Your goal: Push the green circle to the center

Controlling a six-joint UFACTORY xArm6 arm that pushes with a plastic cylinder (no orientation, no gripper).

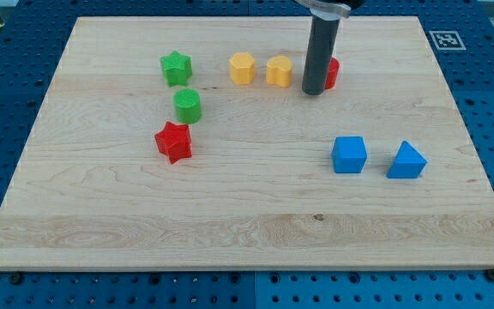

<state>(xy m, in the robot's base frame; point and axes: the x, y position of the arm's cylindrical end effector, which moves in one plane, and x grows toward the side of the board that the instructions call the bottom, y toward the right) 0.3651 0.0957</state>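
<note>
The green circle (188,106) sits at the view's upper left of the wooden board (247,206), just below a green star (176,68) and just above a red star (174,142). My tip (313,91) rests on the board at the view's upper middle-right, far to the right of the green circle. It stands directly in front of a red block (332,72), which it partly hides, and just right of a yellow block (279,70).
A yellow hexagon (242,68) lies left of the other yellow block. A blue cube (349,154) and a blue triangular block (406,160) sit at the view's right middle. The board lies on a blue perforated table.
</note>
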